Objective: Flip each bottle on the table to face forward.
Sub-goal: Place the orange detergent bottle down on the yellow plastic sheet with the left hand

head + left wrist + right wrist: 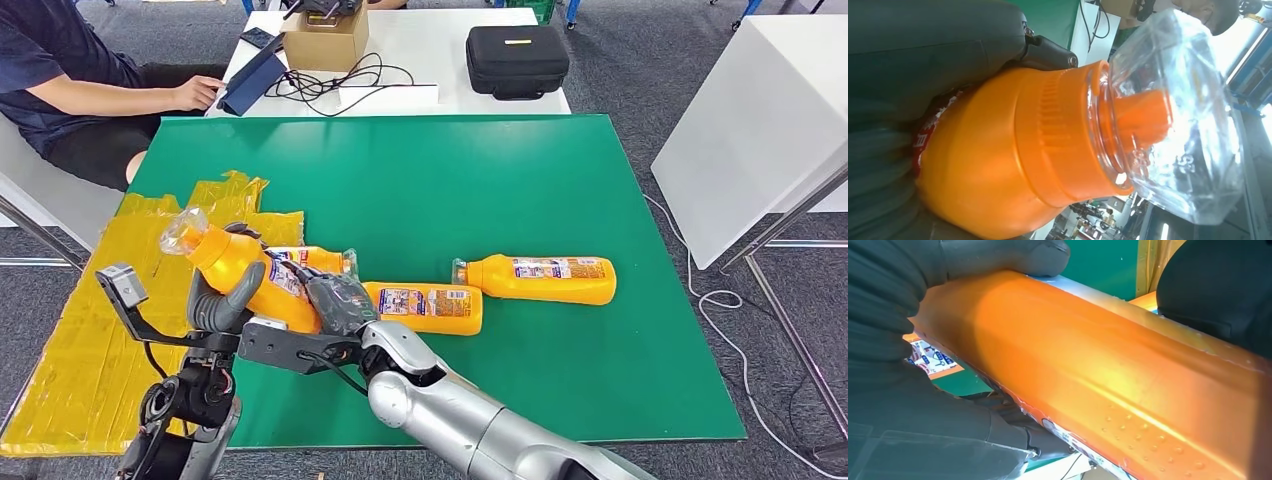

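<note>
Fingers [222, 305] of the left hand [215, 300] curl around the shoulder of the held bottle [240, 270], thumb up its near side; fingers of the right hand [335, 300] wrap its lower body. Both hands grip it, lifted and tilted over the near-left part of the green table [480, 180], its clear cap [183, 231] pointing up and to the left.
Second bottle [425, 307]: lying flat, label up, neck end hidden behind the right hand.
Third bottle [535, 279]: lying flat further right, cap leftward.
Fourth bottle [315, 258]: possibly another, mostly hidden behind the held one.
Yellow sheet [80, 330]: crumpled, cut off at the left edge.
Person [70, 80]: seated beyond, partly out of frame.
</note>
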